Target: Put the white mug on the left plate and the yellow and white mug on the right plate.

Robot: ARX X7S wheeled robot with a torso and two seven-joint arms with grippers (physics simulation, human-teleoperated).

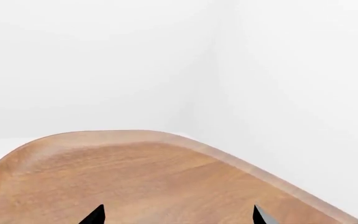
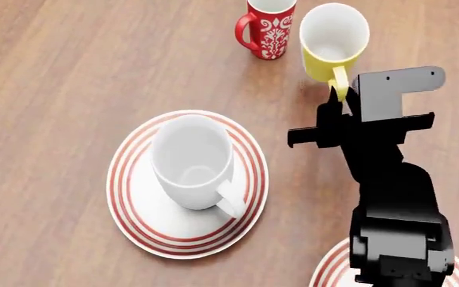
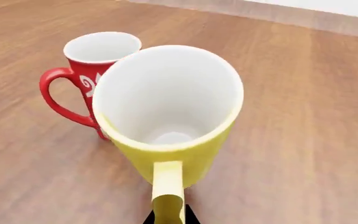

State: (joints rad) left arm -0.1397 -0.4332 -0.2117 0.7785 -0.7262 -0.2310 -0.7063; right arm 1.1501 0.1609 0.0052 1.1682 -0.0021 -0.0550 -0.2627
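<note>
Right gripper [image 2: 334, 98] closed on yellow and white mug [image 2: 333, 39] handle; white mug [image 2: 193, 161] sat on left plate [image 2: 138, 215].
Red mug [image 2: 267, 27] stood just beside the yellow one, crowding it; right plate [image 2: 329, 272] mostly hidden under arm; left gripper [image 1: 177, 215] spread open over bare table [image 1: 135, 182].

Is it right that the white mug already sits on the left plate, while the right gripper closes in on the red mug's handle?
Not quite. The white mug does sit on the left plate, but the right gripper is at the handle of the yellow and white mug, not the red mug beside it. The right wrist view shows the yellow handle directly before the fingertips.
</note>
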